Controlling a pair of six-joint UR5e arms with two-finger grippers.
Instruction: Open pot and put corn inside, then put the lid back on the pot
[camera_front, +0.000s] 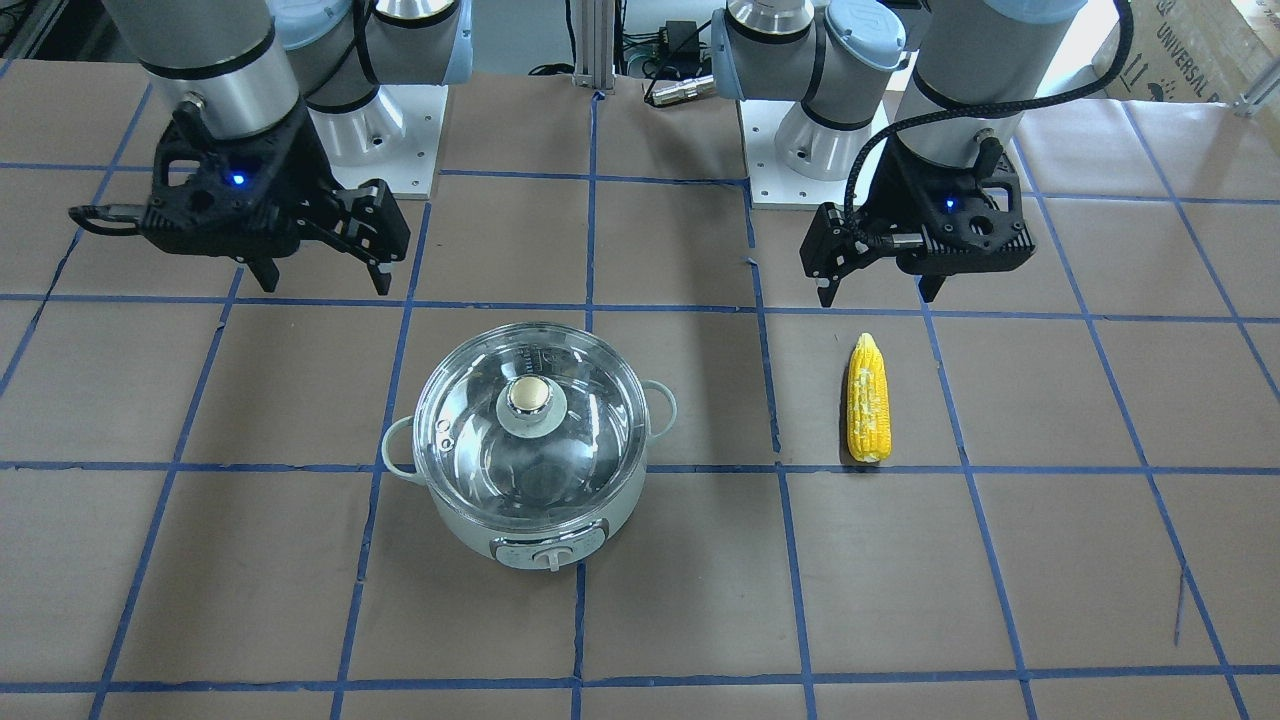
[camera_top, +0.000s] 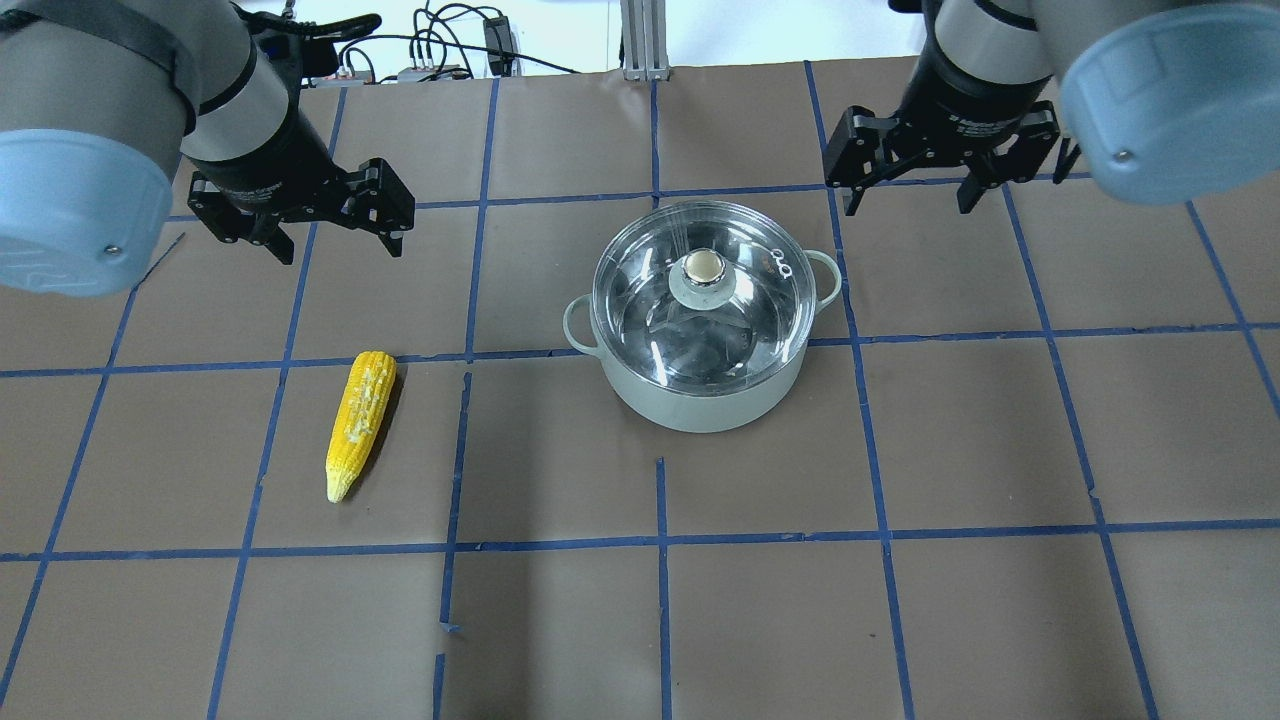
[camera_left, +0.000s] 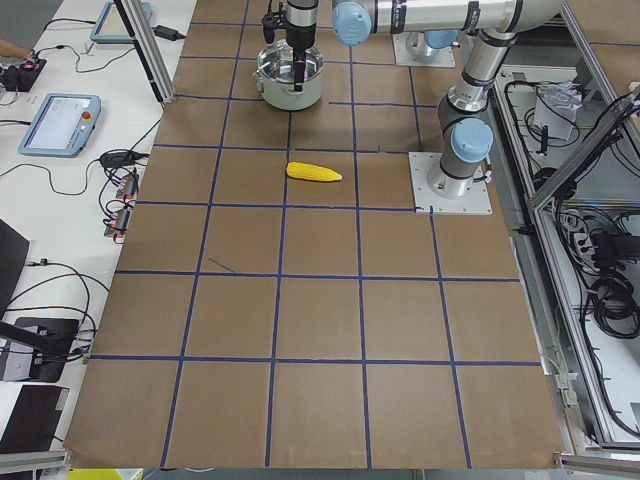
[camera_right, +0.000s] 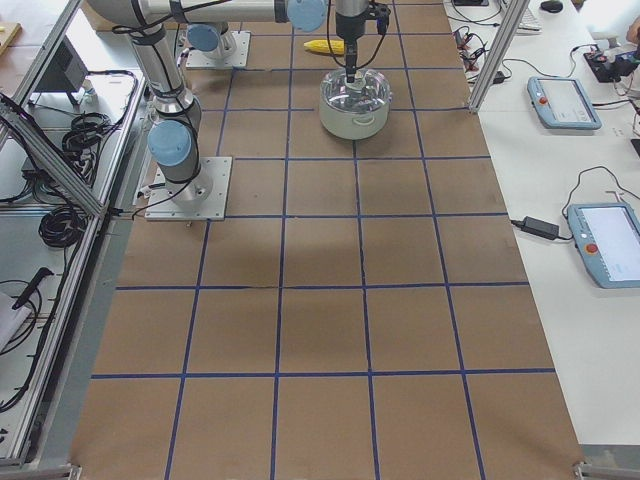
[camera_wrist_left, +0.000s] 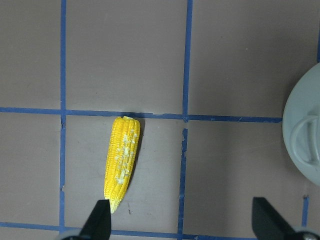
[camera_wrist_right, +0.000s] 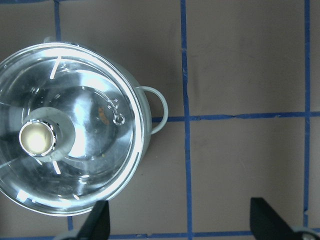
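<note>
The mint-green pot (camera_front: 520, 540) stands on the table with the glass lid (camera_front: 590, 440) on it, gold knob (camera_front: 531, 397) at centre. The yellow corn (camera_front: 868, 412) lies flat on the table beside the pot and apart from it. My left gripper (camera_front: 877, 292) is open and empty, raised just behind the corn. My right gripper (camera_front: 325, 283) is open and empty, raised behind the pot and off to its side. The left wrist view shows the corn (camera_wrist_left: 121, 162) between and ahead of the fingers. The right wrist view shows the lid (camera_wrist_right: 100, 90).
The table is covered in brown paper with a blue tape grid (camera_top: 660, 540). The two arm bases (camera_front: 800, 130) stand at the robot's edge. Tablets and cables (camera_left: 60, 120) lie on a side bench beyond the table.
</note>
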